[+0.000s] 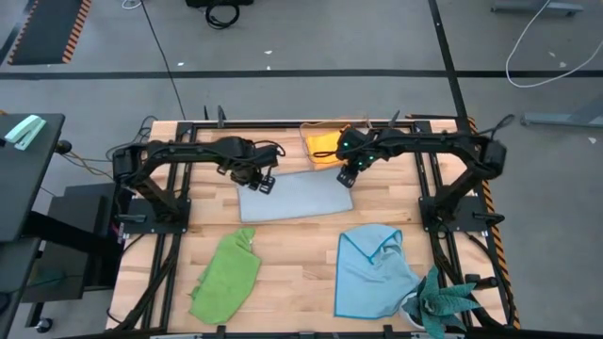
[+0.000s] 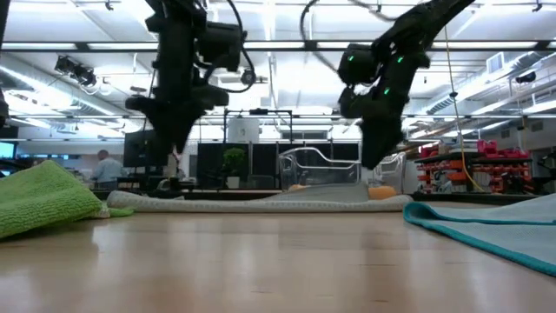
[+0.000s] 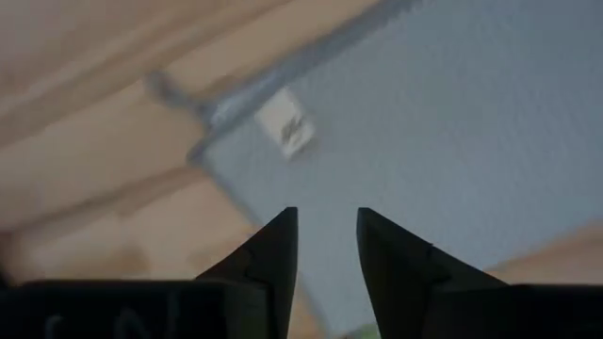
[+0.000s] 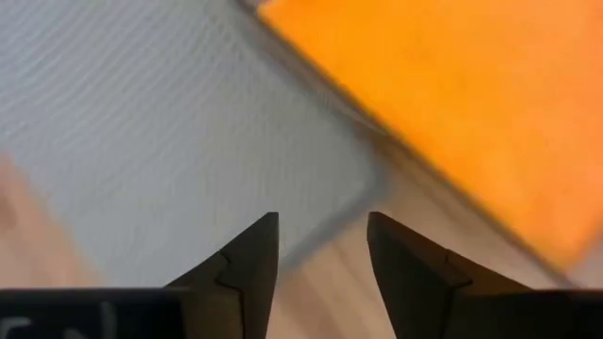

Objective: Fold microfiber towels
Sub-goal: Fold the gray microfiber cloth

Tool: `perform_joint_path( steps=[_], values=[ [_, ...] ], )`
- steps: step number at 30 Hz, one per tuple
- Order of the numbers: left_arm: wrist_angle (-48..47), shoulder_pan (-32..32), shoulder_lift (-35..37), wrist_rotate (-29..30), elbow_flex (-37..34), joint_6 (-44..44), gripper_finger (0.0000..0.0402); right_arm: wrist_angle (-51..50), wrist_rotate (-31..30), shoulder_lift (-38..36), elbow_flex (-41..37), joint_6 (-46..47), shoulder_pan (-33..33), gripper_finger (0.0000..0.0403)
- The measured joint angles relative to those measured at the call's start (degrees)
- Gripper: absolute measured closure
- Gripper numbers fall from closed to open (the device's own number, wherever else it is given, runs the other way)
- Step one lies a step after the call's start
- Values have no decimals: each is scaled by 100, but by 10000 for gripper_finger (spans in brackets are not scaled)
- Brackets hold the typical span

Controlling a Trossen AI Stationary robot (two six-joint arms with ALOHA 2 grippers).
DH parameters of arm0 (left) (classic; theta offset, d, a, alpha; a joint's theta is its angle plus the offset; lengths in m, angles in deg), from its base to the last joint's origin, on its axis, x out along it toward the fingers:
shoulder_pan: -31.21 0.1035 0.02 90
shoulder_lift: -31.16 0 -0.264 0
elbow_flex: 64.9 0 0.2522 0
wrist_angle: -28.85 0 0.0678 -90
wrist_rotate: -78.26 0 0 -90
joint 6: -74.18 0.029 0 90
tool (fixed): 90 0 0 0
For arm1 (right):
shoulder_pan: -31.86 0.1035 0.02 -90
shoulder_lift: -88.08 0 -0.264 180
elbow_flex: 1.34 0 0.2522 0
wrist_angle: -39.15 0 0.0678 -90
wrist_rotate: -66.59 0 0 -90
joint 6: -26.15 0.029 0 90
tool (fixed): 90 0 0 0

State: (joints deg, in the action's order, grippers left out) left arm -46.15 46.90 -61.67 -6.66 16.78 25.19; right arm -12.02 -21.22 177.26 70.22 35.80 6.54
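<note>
A folded grey towel (image 1: 294,195) lay flat on the table (image 1: 292,273); the left hand (image 1: 263,184) and right hand (image 1: 347,177) hovered released above its far corners; orange towel (image 1: 323,144) just behind, green towel (image 1: 226,275) and blue towel (image 1: 372,271) nearer, apart.

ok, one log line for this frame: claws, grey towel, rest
left claw: open, above grey towel | right claw: open, above its other end | grey towel: flat on table, released | green towel, blue towel: unfolded

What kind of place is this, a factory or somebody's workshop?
Most likely a robotics lab or open workshop hall. The wooden table sits on a bare concrete floor with loose cables, and beyond it are ceiling strip lights, red parts shelves and a person at a screen.
</note>
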Motion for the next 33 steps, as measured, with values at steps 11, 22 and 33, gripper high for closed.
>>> perform_joint_path(
  steps=[11,22,33],
  values=[
    [-963,-880,191,268,6,-978,293,-643,720,-3016,-1482,1173,-4,235],
    [-913,-1082,284,785,-38,-1771,317,-423,1189,-4397,-2376,2779,-7,235],
    [288,-1111,954,952,-1522,-2859,337,1402,2225,-3854,-3389,3467,-162,235]
  ],
)
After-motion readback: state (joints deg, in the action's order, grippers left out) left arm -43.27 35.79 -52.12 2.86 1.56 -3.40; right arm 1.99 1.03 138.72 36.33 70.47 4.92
